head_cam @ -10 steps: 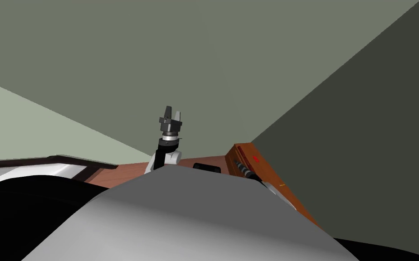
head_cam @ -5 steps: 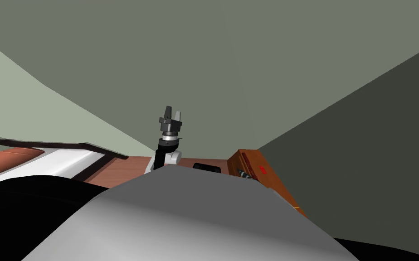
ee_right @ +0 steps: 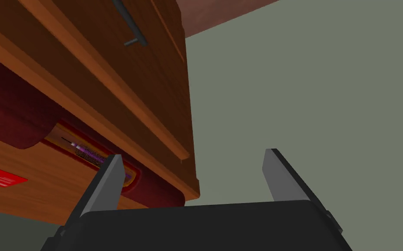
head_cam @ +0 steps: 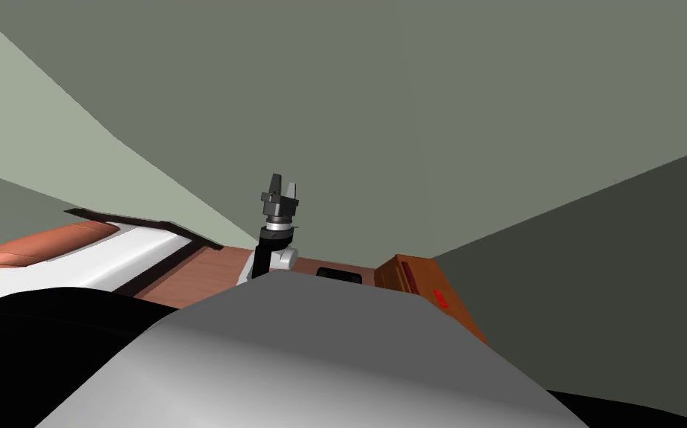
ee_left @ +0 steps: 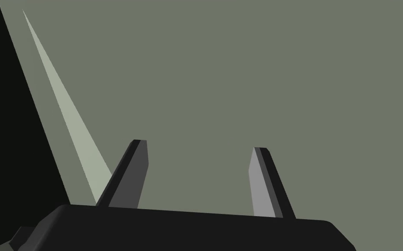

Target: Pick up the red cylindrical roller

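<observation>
A dark red rounded body (ee_right: 13,115), the likeliest roller, lies against brown wooden furniture (ee_right: 109,78). A red-and-gold-edged panel is in its middle, and its other end (ee_right: 163,194) shows close beside my right gripper's left finger. My right gripper (ee_right: 196,159) is open with nothing between its fingers. A bright red flat patch (ee_right: 0,176) lies on the same wood, and a thin purple stick (ee_right: 89,153) is inside the panel. In the head view the furniture (head_cam: 416,279) is low on the right, with a dark red strip (head_cam: 407,271) and the red patch (head_cam: 439,299). My left gripper (head_cam: 282,184) is raised and open.
A dark bar handle (ee_right: 131,24) sits on the furniture's front. Low on the left of the head view is a white slab with a dark rim (head_cam: 111,256) and an orange-brown rounded piece (head_cam: 37,245). Reddish-brown floor (head_cam: 208,275) lies between. Grey-green walls stand behind.
The whole head view has swung: the wooden furniture slid right and lower, and the white slab on the left came further into view. My left arm kept its pose relative to my body.
</observation>
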